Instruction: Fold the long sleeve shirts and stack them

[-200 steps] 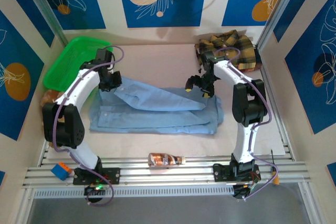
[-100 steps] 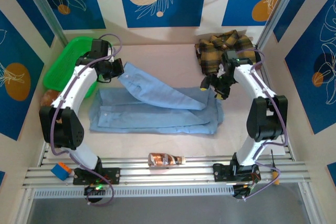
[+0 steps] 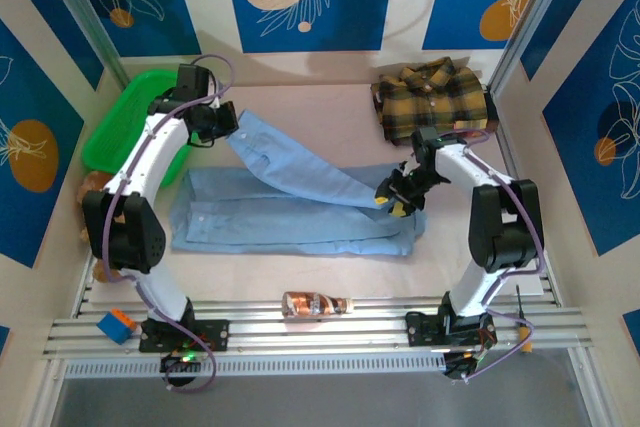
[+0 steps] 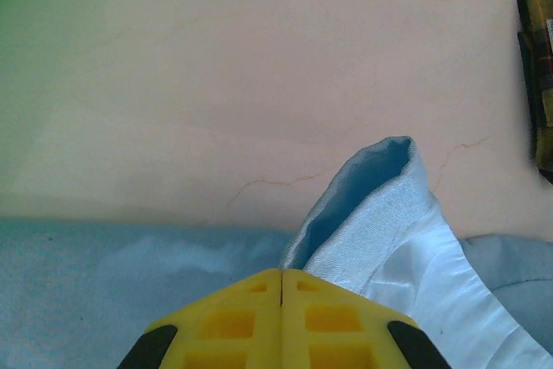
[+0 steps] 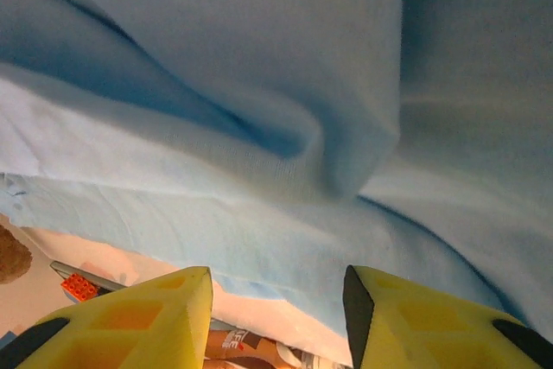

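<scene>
The light blue shirt (image 3: 300, 212) lies folded lengthwise across the middle of the table. One sleeve (image 3: 300, 167) runs up to the far left. My left gripper (image 3: 215, 125) is shut on that sleeve's cuff end, and the cuff (image 4: 371, 205) sticks out just past the closed fingertips of the left gripper (image 4: 282, 270). My right gripper (image 3: 395, 195) hovers low over the shirt's right end. The right gripper (image 5: 276, 276) is open, and the blue cloth (image 5: 259, 127) lies just beyond its fingers. The plaid shirt (image 3: 430, 97) lies folded at the far right corner.
A green basket (image 3: 120, 132) stands at the far left beside the left arm. A brown bottle (image 3: 313, 303) lies by the front rail. A blue and orange block (image 3: 115, 327) sits at the front left. Bare table lies behind the blue shirt.
My left gripper has drawn the sleeve up and toward the far side. My right gripper has come from near the plaid shirt down to the blue shirt's right end, with its jaws narrower.
</scene>
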{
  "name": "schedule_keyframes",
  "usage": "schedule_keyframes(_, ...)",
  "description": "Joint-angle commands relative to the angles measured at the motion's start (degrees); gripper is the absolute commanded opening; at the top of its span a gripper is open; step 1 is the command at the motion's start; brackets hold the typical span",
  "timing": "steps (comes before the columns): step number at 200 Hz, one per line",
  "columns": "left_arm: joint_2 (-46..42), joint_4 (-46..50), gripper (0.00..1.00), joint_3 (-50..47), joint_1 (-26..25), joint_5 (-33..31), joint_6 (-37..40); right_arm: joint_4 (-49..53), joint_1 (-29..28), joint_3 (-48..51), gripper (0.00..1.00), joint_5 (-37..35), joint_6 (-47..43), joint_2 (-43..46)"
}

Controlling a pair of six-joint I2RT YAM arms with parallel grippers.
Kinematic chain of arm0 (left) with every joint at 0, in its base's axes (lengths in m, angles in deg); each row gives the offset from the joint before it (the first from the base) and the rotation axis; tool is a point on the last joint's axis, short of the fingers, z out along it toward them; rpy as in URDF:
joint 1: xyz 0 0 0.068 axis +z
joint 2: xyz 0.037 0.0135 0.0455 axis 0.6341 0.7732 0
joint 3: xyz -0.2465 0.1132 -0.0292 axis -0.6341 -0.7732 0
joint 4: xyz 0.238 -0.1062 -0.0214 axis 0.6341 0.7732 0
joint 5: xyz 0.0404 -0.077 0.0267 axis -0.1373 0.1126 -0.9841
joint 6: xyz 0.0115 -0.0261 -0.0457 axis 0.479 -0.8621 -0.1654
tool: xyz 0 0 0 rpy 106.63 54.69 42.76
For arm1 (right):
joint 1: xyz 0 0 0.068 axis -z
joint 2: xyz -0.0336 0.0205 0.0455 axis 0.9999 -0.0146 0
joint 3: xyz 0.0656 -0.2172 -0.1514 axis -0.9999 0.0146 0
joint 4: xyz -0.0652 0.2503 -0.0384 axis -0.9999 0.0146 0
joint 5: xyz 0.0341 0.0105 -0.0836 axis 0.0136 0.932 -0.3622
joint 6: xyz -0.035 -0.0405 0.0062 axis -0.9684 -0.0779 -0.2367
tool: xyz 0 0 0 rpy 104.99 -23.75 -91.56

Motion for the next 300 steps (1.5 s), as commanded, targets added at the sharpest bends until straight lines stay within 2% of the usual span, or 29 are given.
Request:
schedule_keyframes(1,0.85,2.38,0.0,3.0,-0.22,-0.81,1.79,-2.22,0.35,-2.67,0.44,-0.34,0.56,-3.29)
schedule_keyframes(47,0.53,3.34,0.0,4.62,-0.25,-0.2,1.53,-2.33,0.96,-9.73,0.35,-2.07,-0.34,-10.91)
schedule_keyframes(87,-2.21,8.58,0.0,4.28,-0.22,-1.07,1.64,-0.72,1.9,-14.34,0.24,-4.09,-1.4,-14.37)
schedule_keyframes(143,-8.38,10.89,0.0,-7.09,0.08,-6.72,1.24,0.3,2.57,-13.71,0.12,-2.65,-3.9,-14.68)
schedule_keyframes(178,-8.5,10.32,0.0,-11.79,0.28,-9.69,1.5,0.15,2.78,-12.58,0.03,-2.77,-4.43,-15.23)
schedule_keyframes(224,-5.88,10.74,0.0,-14.96,1.32,-15.14,3.17,0.47,3.44,-13.36,0.01,-2.78,-4.97,-16.06)
schedule_keyframes(300,3.91,10.95,0.0,-11.57,2.18,-20.94,7.57,0.89,3.43,-14.36,0.01,-2.39,-6.01,-17.26)
